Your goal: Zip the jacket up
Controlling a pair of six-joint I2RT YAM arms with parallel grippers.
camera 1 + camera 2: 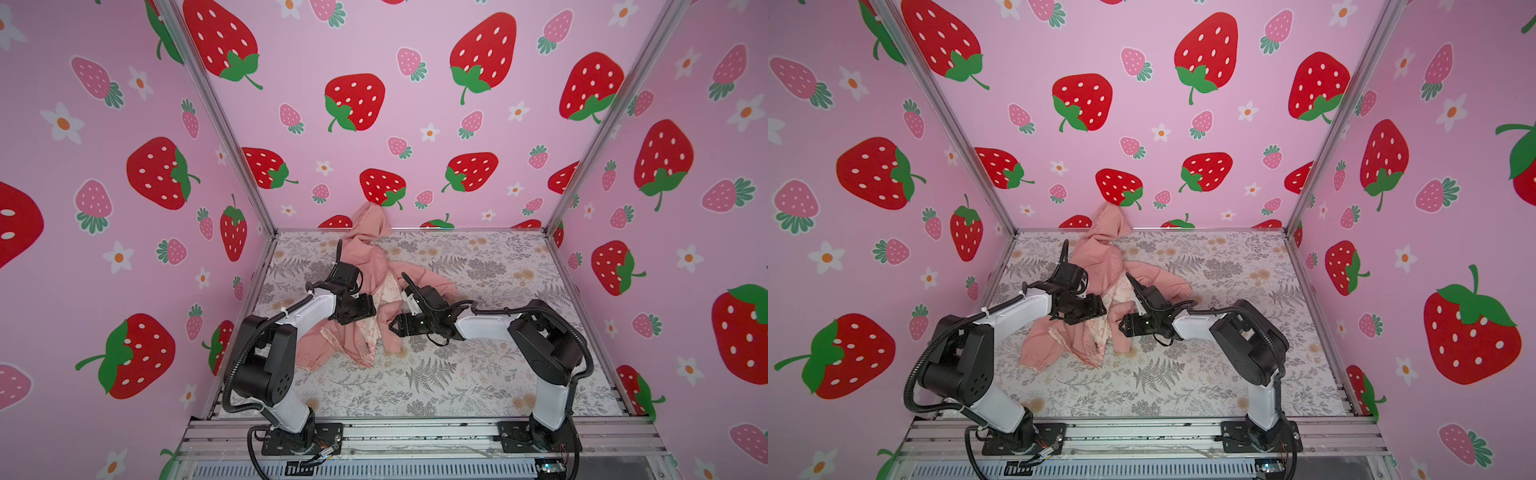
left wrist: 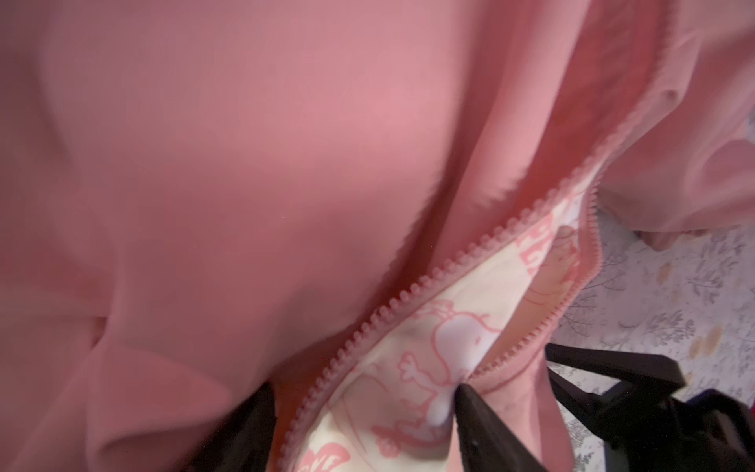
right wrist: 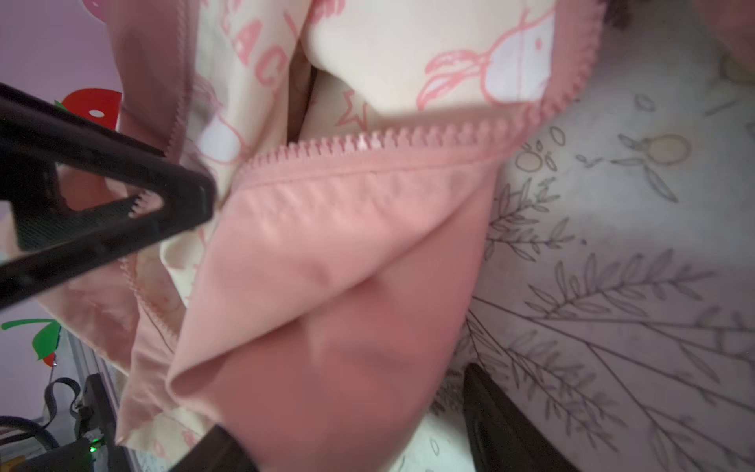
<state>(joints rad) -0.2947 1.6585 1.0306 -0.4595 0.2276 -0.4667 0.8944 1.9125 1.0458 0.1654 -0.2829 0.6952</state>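
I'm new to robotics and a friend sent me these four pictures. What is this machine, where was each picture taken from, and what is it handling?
This is a tabletop robot with two arms, the left arm and the right arm, in a booth with strawberry-print walls. The two wide pictures come from one camera head above, seeing the whole scene. The two close-ups come from a camera on each arm's wrist. On the floral-patterned table lies a crumpled salmon-pink hooded jacket, unzipped, its cream printed lining showing. The close-ups show its pink zipper teeth, the two rows apart. Each arm ends in a two-fingered end effector. The left end effector and the right end effector both stand open, with jacket fabric in the gap; neither looks clamped on it.
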